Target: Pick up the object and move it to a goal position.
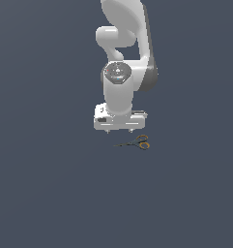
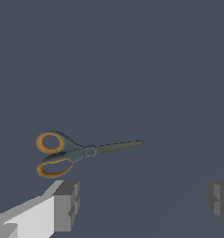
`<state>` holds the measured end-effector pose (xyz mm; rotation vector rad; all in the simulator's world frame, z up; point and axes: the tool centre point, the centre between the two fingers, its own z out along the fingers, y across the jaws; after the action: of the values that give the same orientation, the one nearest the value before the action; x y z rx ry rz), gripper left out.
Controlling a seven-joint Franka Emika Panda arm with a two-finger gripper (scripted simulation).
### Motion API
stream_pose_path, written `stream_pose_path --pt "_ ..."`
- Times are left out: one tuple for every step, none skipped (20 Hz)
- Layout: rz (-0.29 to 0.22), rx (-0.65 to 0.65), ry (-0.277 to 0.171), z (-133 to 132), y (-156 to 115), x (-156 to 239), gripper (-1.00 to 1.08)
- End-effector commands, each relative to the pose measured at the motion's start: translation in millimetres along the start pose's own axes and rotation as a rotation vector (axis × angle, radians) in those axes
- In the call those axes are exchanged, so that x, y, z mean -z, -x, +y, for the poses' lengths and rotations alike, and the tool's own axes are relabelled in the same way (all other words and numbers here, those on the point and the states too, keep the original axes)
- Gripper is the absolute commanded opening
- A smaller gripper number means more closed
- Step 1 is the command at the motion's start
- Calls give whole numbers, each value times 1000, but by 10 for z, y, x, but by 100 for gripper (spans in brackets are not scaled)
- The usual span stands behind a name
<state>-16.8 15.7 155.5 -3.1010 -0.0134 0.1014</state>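
The object is a small pair of scissors with two orange-yellow ring handles and thin dark blades, lying flat on the dark floor. In the exterior view its handles point to the right and its blades to the left. My gripper hangs just above and slightly behind it, fingers pointing down and spread apart. In the wrist view the scissors lie ahead of the open gripper, nearer the one grey fingertip than the other fingertip. Nothing is between the fingers.
A plain dark grey-blue floor surrounds the scissors on all sides. The white arm rises behind the gripper toward the top of the exterior view.
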Motion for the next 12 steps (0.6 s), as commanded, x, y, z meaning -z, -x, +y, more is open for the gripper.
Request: stream_pose_path --pt "-8 -10 -5 18 13 -13 100" --pt "-8 -12 -5 18 13 -12 100" --pt "-8 -11 -5 17 12 -11 100" --pt "-7 -10 -5 16 11 -11 100" --pt "-6 -6 -4 14 11 -12 100" --pt "-6 -1 -3 12 10 -14 100" --pt "-6 5 -3 10 10 -19 100" --pt "-5 13 -2 8 11 -25 100" --pt "-5 22 -1 5 12 -32 100" --pt "-5 33 0 3 13 -41 100" --pt "-5 45 1 0 14 -51 100" --pt "-5 58 2 -3 16 -62 100"
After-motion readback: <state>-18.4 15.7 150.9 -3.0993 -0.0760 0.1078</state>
